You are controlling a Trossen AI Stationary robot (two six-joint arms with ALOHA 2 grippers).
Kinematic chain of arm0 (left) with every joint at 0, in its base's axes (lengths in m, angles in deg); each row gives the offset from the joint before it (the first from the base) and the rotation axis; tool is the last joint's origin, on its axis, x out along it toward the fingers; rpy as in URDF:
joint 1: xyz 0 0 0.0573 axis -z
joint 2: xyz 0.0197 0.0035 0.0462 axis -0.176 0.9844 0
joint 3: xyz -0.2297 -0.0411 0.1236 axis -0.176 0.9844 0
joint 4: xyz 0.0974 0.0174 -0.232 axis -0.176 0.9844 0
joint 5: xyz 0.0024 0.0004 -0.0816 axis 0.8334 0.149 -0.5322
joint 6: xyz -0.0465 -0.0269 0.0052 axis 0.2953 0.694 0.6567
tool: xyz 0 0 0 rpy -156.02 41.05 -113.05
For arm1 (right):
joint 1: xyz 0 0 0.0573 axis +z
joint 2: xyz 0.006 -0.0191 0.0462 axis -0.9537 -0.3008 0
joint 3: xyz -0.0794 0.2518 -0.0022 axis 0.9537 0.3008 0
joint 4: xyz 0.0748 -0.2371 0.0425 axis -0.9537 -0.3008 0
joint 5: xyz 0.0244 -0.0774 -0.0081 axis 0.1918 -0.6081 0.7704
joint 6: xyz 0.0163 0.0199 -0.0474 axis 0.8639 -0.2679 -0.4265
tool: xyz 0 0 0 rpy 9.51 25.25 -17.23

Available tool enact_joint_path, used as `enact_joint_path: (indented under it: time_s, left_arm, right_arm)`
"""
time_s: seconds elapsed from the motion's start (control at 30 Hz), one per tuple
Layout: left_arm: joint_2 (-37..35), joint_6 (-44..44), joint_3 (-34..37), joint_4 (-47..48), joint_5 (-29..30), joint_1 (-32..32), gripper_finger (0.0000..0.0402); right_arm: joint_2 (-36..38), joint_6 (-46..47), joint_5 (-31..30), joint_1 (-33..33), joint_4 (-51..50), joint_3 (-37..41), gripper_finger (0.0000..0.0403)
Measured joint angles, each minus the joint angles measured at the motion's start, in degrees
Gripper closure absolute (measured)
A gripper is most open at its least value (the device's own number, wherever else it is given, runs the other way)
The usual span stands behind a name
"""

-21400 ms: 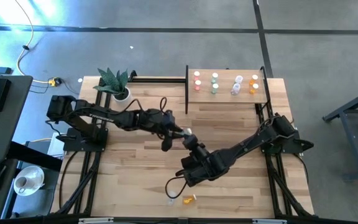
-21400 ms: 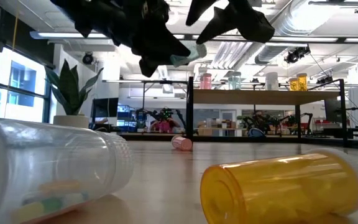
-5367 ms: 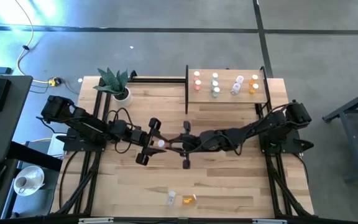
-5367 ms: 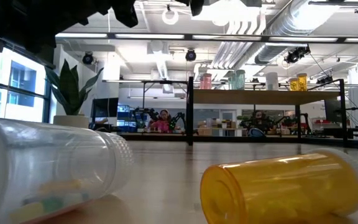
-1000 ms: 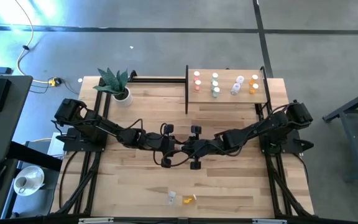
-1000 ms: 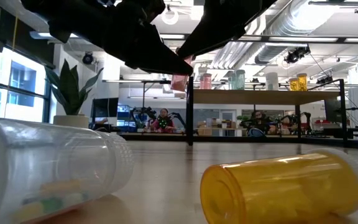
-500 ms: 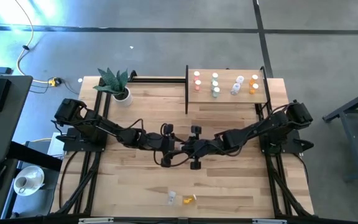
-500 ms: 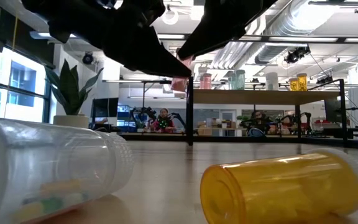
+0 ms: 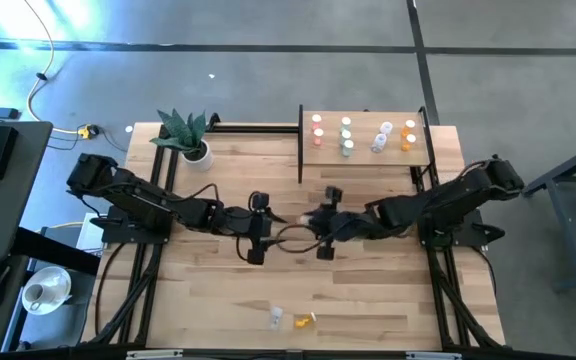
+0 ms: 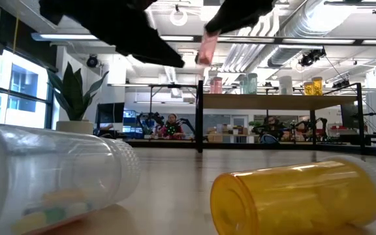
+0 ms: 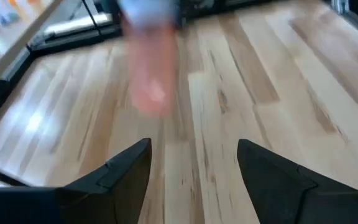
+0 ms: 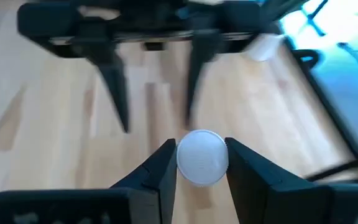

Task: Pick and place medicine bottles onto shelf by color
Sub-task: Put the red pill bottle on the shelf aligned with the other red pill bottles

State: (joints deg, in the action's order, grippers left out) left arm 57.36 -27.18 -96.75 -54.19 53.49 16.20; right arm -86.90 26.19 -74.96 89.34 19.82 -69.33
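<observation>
A pink medicine bottle (image 10: pixel 207 47) with a white cap (image 12: pixel 202 157) is in the air over the table's middle, with my right gripper (image 12: pixel 202 163) shut on it. My left gripper (image 11: pixel 194 163) is open just to the bottle's left (image 9: pixel 271 224), its fingers clear of the blurred pink bottle (image 11: pixel 149 68) ahead. The shelf (image 9: pixel 363 160) at the table's far right carries several bottles standing in colour groups. A clear bottle (image 9: pixel 276 318) and an orange bottle (image 9: pixel 305 320) lie on their sides near the table's front edge. My right gripper pinches the pink bottle at its capped end (image 12: pixel 202 177) between the two fingers, one on each side. The bottle lies along the fingers, its cap toward the wrist and its pink body (image 10: pixel 209 52) sticking out past the fingertips. It is lifted clear of the table, tilted downward.
A potted green plant (image 9: pixel 186 132) stands at the table's far left. The shelf's black frame (image 9: pixel 300 140) rises on its left side. In the low view the clear bottle (image 10: pixel 51 176) and the orange bottle (image 10: pixel 299 196) lie close in front.
My left gripper has opened, let go of the pink bottle and drawn back toward the table's left edge. My right gripper, still shut on the bottle, has risen and moved toward the table's right edge, carrying the bottle higher above the table.
</observation>
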Motion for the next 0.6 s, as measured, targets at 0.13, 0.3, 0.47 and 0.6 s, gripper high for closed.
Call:
enact_joint_path:
  time_s: [0.13, 0.3, 0.47, 0.6]
  left_arm:
    - [-2.57, 0.06, -0.04, 2.24, 0.00, 0.00, 0.0173]
    - [-3.17, 1.31, 0.00, 3.06, -0.02, 0.00, 0.0172]
    - [-3.17, 1.31, 0.00, 3.09, -0.20, 0.00, 0.0172]
    - [-3.17, 1.33, 0.00, 3.06, -0.20, 0.00, 0.0172]
  right_arm:
    - [5.38, -0.02, -2.46, -1.45, -1.26, 0.00, 0.0297]
    - [12.60, -0.13, -4.95, -5.50, -1.31, 0.00, 0.0297]
    - [18.34, 0.73, -5.59, -13.13, -0.62, 0.00, 0.0297]
    - [20.71, 6.20, -5.27, -21.06, 0.25, -0.01, 0.0297]
